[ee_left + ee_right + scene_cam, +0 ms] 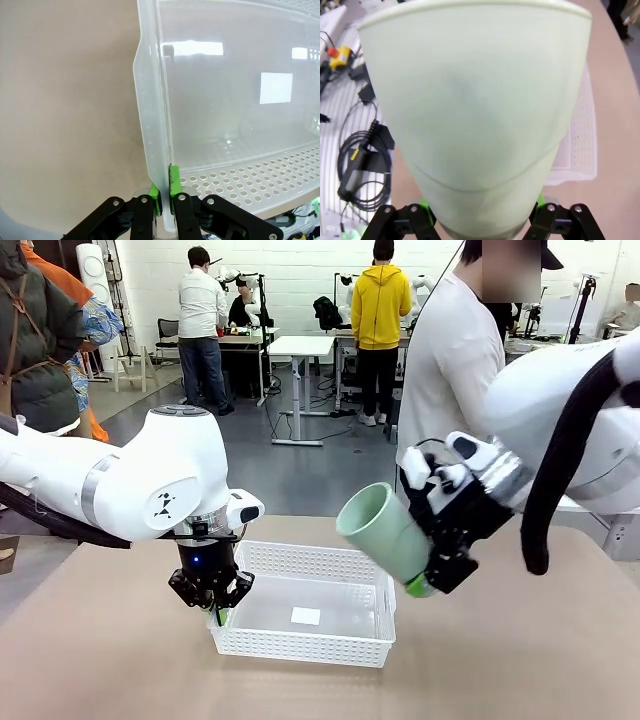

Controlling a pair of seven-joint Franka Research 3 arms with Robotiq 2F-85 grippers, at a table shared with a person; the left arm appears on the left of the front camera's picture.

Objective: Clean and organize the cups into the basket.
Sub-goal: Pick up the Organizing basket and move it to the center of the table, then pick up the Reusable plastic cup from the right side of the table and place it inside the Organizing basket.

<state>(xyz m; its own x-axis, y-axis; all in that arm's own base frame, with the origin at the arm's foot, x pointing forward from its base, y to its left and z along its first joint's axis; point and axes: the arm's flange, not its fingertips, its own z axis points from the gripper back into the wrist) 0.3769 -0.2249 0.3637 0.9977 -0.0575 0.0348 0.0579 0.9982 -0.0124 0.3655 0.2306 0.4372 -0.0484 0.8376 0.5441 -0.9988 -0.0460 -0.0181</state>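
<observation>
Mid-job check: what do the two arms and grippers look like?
Both arms are white with rounded joints; the left arm bears a small black marking and a silver band. A thick black cable loops off the right arm. The left gripper and right gripper are black with green pads; the left shows a blue light.

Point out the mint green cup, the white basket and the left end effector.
mint green cup point(388, 533), front view, side wall.
white basket point(300, 645), front view, near lattice wall.
left end effector point(165, 192), left wrist view, midway between its fingertips.
</observation>
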